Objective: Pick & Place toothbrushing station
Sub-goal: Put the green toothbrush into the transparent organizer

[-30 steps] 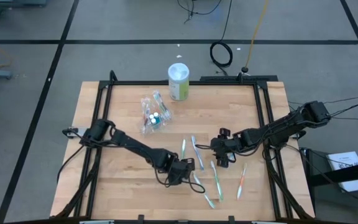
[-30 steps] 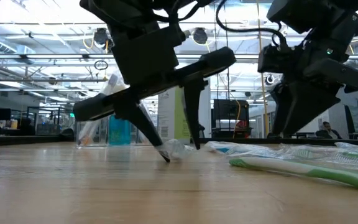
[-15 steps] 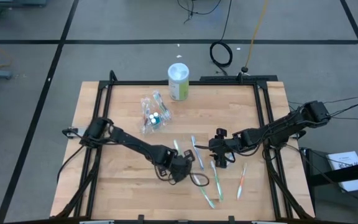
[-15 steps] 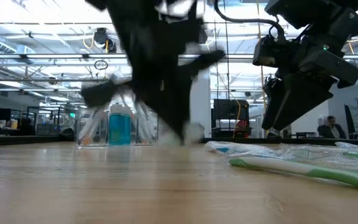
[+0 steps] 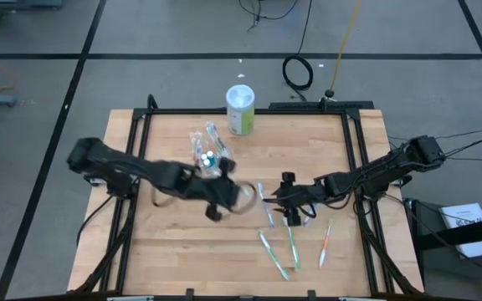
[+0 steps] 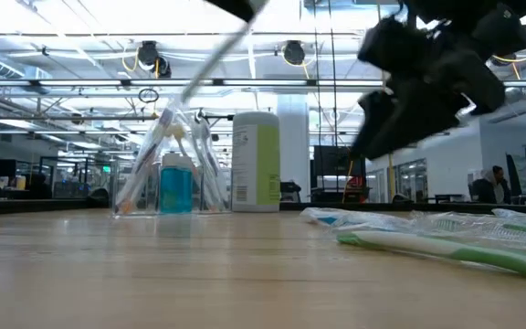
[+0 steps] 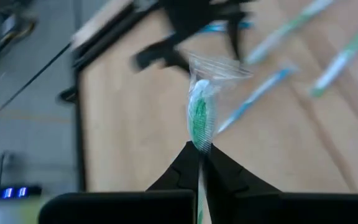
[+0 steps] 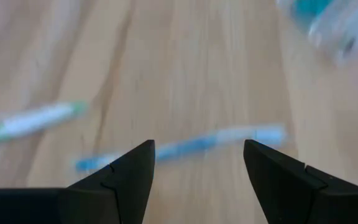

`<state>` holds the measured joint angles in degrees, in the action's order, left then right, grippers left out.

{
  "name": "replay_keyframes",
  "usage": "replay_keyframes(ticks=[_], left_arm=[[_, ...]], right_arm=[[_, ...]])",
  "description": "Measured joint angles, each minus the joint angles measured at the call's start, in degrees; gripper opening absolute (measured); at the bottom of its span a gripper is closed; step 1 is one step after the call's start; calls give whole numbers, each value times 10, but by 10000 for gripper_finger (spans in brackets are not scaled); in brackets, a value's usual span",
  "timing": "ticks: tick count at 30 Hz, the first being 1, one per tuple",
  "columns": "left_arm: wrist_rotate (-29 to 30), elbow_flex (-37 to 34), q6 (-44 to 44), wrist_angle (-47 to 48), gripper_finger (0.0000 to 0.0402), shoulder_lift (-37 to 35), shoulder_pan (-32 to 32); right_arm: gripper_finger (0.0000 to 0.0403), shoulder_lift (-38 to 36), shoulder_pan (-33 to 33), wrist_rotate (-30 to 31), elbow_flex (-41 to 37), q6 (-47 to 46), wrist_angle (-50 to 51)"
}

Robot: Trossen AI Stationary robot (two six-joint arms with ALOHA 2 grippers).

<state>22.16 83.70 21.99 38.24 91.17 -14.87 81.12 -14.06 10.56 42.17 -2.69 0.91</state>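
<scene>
My left gripper (image 7: 201, 160) is shut on a green-and-white toothbrush (image 7: 199, 117) in a clear wrapper, lifted above the table just near of the clear plastic container (image 5: 207, 155). The container stands far left of centre and holds blue tubes and brushes. In the low view the lifted brush (image 6: 215, 57) slants down from the picture's top. My right gripper (image 8: 197, 163) hovers open over a blue toothbrush (image 8: 185, 145) lying flat on the wood. Two green brushes (image 5: 292, 244) and an orange one (image 5: 325, 241) lie near the front right. My left gripper pinches the wrapped toothbrush between its two fingertips, just behind the green part (image 7: 200, 142), which sticks out past the fingers with the loose wrapper. The pale handle runs back between the fingers. The brush is lifted clear of the table and slants in the low view.
A white-and-green canister (image 5: 240, 109) stands at the far edge behind the container. A black frame (image 5: 249, 112) borders the wooden table. In the low view a wrapped green brush (image 6: 446, 249) lies in the right foreground. Bare wood lies at the near left.
My left gripper has shut on the green toothbrush at the table's front middle, then risen and swung toward the far left, toward the container, carrying the brush clear of the wood. My right gripper has drifted a little toward the table's left, staying open.
</scene>
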Motion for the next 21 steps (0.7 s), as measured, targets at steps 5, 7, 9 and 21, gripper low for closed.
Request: replay_keyframes(ticks=[5,7,9,21], left_arm=[[43,-25,-70,23,6,-91,30],[77,-69,-78,-10,3,-124,36],[92,-126,-96,-61,3,-157,44],[199,-403,-227,-385,2,-279,54]], right_arm=[[238,0,1,0,0,54,-74],[238,0,1,-1,0,75,-81],[238,0,2,-1,0,97,-82],[238,0,29,1,0,108,-82]])
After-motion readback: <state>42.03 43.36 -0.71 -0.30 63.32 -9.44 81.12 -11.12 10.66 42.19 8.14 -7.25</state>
